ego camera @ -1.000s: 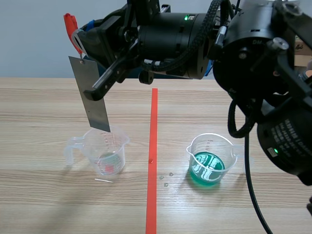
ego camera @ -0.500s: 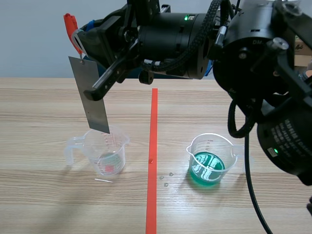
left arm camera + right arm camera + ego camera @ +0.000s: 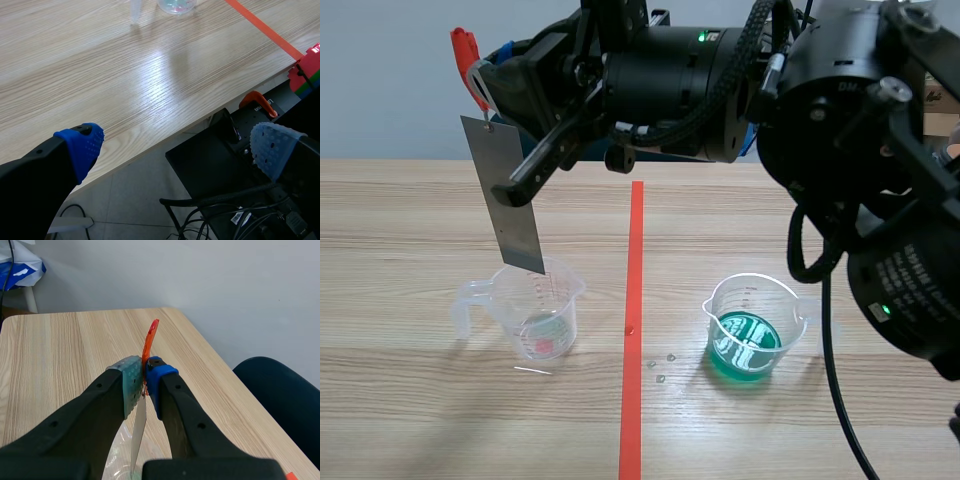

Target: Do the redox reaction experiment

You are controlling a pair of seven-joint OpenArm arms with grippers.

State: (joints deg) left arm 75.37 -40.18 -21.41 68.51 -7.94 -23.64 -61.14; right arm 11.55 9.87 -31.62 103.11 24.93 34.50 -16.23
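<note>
Metal strip [image 3: 510,205], hung from the orange clip [image 3: 468,60] gripped by the right pincer [image 3: 144,385], reaches the rim of the clear beaker [image 3: 535,310]; left pincer [image 3: 177,146] gapes, well apart from it.

Right arm [image 3: 690,75] raised across the frame's top, right gripper [image 3: 492,88] at upper left pinching an orange clip [image 3: 466,50], left gripper [image 3: 175,145] fingers spread wide

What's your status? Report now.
Left gripper open, empty. Right gripper shut on orange clip; metal sheet hangs over clear beaker. Nothing in the way.
</note>
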